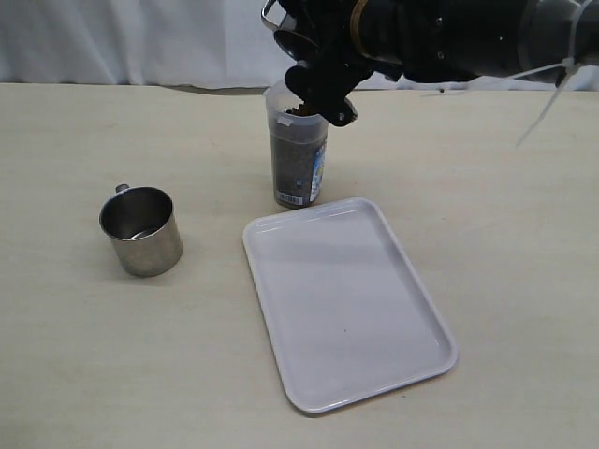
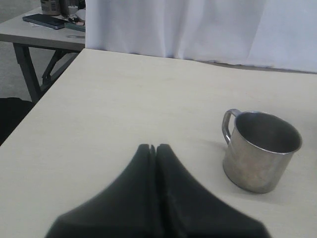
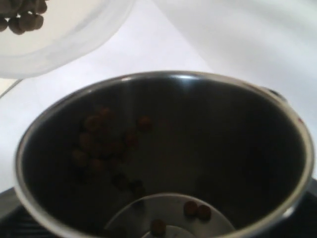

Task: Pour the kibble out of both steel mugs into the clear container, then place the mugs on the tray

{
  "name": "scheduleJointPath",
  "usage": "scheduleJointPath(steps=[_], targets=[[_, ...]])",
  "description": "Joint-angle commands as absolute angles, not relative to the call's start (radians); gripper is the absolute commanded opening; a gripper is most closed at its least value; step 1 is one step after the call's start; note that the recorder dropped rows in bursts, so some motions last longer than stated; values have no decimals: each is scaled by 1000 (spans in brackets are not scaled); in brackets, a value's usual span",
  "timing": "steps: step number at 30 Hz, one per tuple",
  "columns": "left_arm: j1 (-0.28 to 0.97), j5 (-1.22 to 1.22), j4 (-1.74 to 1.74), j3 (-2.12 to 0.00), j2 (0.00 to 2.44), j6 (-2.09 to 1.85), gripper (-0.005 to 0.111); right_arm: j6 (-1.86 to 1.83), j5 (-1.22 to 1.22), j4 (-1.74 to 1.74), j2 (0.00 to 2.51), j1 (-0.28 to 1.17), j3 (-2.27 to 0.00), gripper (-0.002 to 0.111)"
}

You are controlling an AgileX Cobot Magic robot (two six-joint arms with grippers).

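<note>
two steel mugs (image 1: 141, 231) (image 3: 163, 158), one container (image 1: 298, 161), one tray (image 1: 348, 301)

Tipped mug (image 3: 277, 148) above container (image 1: 298, 159) seemingly holds few kibble (image 3: 195, 210).

Soft, even light fills my bench (image 1: 84, 374), with only faint shadows beside the standing steel mug (image 1: 140, 231) and tray (image 1: 346, 299), while my left pincer (image 2: 155, 148) blurs up close and the right wrist view is dim and unfocused.
</note>
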State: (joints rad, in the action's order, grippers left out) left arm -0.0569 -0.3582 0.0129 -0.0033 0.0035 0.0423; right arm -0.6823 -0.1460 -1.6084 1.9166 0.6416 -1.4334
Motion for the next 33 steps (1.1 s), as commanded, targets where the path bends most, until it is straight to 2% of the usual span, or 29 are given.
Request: scheduleJointPath(steps=[1,33], targets=[[-52,-350,12,0,0,42,0,-688,-164,-1642,1905,642,-1441,5],[-52,-346,12,0,0,42,0,-684,-178,-1744,1905,665,-1442,5]])
